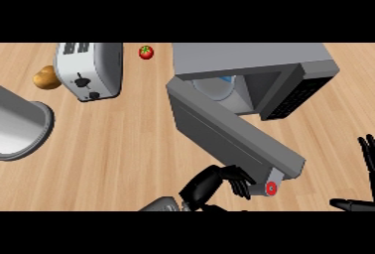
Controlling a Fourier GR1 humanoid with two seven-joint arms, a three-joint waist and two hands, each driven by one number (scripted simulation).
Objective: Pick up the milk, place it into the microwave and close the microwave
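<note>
You're on the closing step: the milk (219, 89) sits inside the microwave (253, 62), your left hand (219, 181) has curled fingers against the open door (227, 134), so swing it shut next, while your right hand (362, 158) rests open.

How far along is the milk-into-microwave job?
Done: a blue and white item, likely the milk, sits inside the microwave. In hand: the left robot hand, fingers curled, is at the outer face of the open door near its free end. The right robot hand rests open at the right edge. Left: swinging the door shut.
</note>
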